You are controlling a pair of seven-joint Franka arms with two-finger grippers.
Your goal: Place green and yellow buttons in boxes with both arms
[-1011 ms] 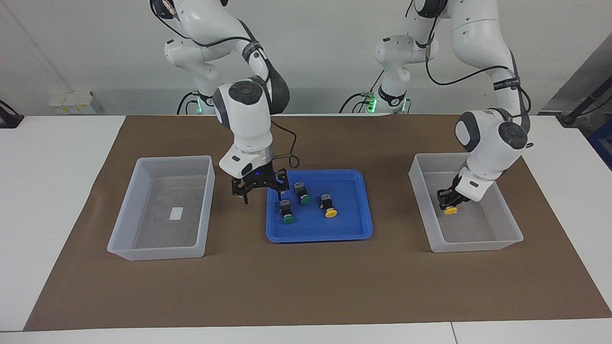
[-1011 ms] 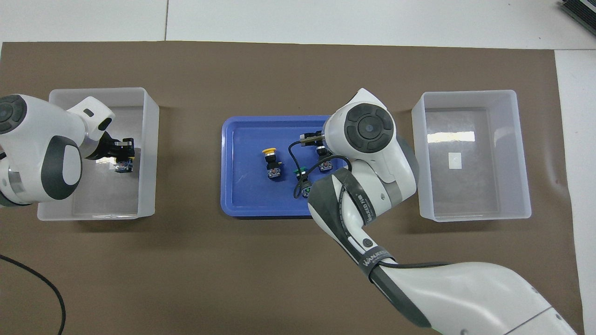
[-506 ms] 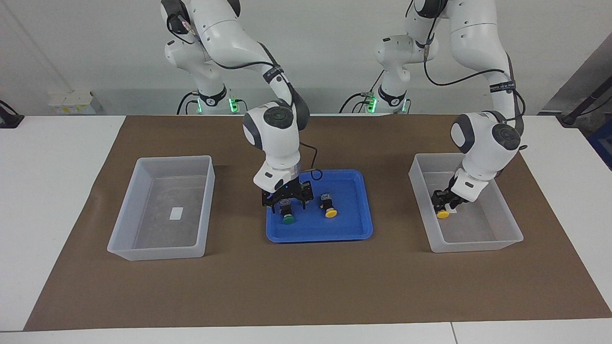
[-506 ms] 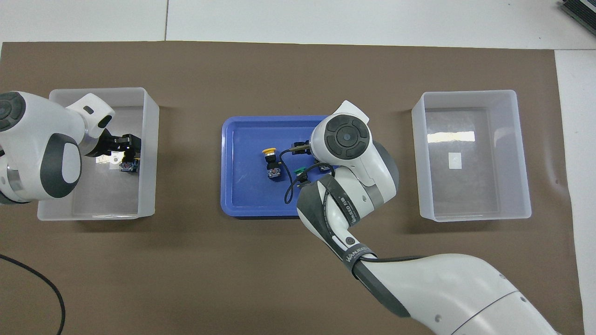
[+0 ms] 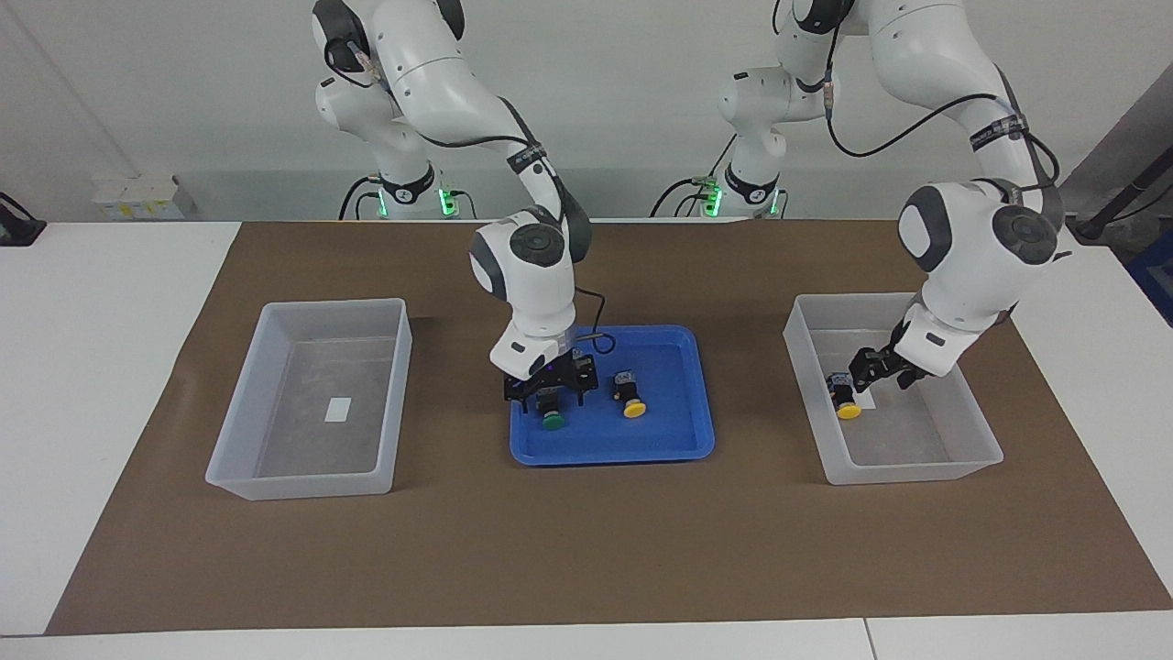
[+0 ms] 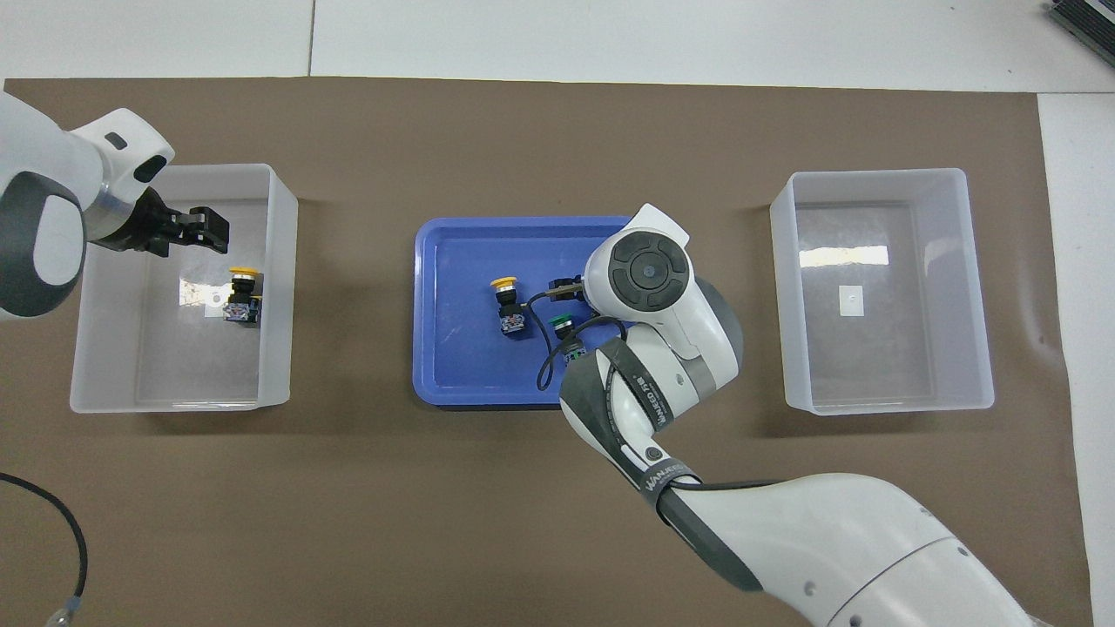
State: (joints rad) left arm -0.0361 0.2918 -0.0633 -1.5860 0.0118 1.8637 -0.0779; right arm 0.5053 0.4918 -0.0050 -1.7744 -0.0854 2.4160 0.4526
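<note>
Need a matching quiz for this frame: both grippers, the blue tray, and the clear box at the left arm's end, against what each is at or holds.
Things:
1. left gripper
2. right gripper
3. blue tray
4. clear box at the left arm's end

States:
a. one yellow button lies in it
b. down at a green button
c. open above a box, holding nothing
d. a green button and another yellow button show in it

Pairs: 1-c; 2-b; 3-d; 4-a
</note>
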